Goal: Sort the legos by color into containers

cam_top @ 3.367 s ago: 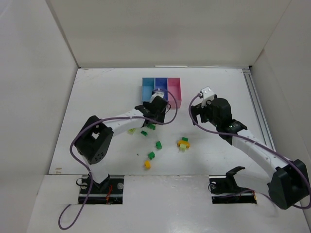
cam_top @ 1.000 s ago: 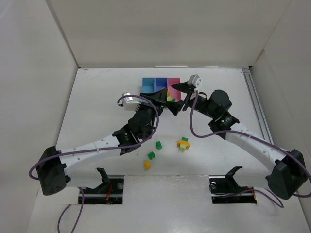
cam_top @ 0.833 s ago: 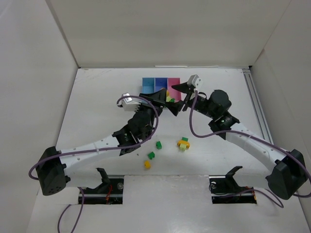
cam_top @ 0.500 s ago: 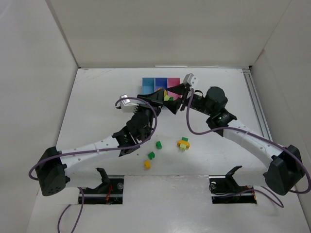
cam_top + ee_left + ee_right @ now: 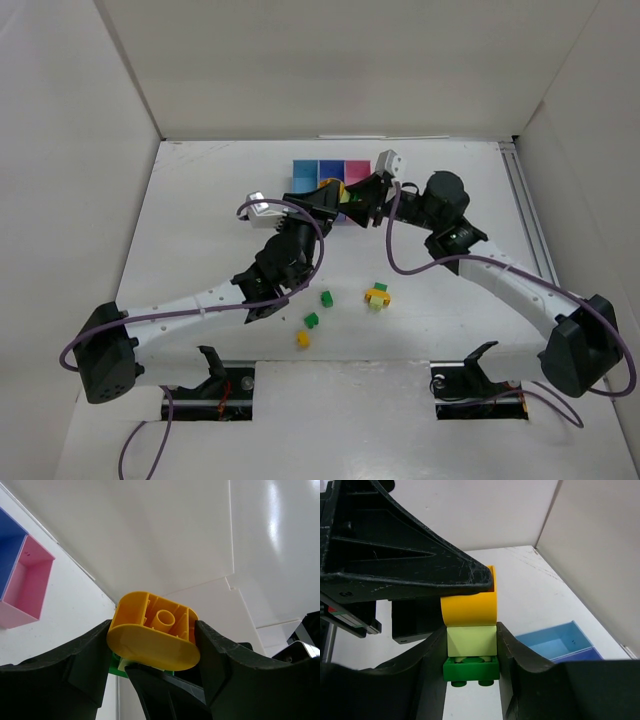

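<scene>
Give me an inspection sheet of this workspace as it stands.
Surface: white table, smooth.
Job's things: blue, purple and pink containers joined, toward the back; loose legos mid-table; a yellow-orange brick, lime brick and dark green brick stacked between both grippers.
Clutter: nothing seen.
Grippers: left gripper shut on the yellow-orange brick; right gripper shut on the lime brick.
Cables: purple cables loop along both arms.
Surroundings: white walls; rail at the table's right edge.
</scene>
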Available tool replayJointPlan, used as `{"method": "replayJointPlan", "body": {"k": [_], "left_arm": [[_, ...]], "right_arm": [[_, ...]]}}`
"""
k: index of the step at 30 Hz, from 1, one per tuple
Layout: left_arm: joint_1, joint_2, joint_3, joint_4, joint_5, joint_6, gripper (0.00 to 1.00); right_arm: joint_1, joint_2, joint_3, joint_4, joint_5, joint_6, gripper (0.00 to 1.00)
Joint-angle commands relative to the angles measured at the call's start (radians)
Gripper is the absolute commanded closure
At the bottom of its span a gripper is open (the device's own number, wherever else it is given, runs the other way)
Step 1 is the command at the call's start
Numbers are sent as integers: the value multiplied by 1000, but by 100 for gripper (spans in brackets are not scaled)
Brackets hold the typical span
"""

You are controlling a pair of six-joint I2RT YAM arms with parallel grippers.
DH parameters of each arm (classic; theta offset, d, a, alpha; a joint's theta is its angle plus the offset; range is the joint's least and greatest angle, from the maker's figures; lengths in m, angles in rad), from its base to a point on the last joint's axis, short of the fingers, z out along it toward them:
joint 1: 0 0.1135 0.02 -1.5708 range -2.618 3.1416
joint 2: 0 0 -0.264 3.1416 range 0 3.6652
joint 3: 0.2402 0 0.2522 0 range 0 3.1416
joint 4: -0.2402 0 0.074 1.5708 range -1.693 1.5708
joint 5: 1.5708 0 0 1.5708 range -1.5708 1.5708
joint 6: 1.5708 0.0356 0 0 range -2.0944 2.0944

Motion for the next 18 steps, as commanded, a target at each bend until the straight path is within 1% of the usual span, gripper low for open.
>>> {"method": "replayJointPlan", "body": {"k": [1, 3, 4, 8, 9, 11, 15, 17, 18], "left_arm": [[-13, -12, -1, 104, 59, 21, 56], [-13, -12, -1, 114, 59, 21, 56], [-13, -12, -12, 114, 59, 10, 56], [-13, -30, -12, 114, 50, 10, 56], [-13, -30, -12, 105, 29, 19, 56], [-13, -39, -12, 83, 6, 19, 56], [-13, -39, 11, -9, -39, 19, 59], [0, -39, 35, -52, -39, 1, 59], [28, -29, 63, -88, -39, -21, 60]], "right_arm": [[-16, -12, 29, 16, -34, -25, 85], [-16, -21, 20, 16, -34, -37, 91], [-16, -21, 20, 16, -34, -37, 100], [-37, -58, -5, -7, 4, -37, 100], [-48, -67, -5, -54, 15, -48, 100], [-61, -76, -24, -91, 15, -48, 100], [-86, -127, -97, -120, 55, -48, 100], [-109, -147, -121, -157, 86, -48, 100], [-118, -158, -130, -169, 86, -48, 100]]}}
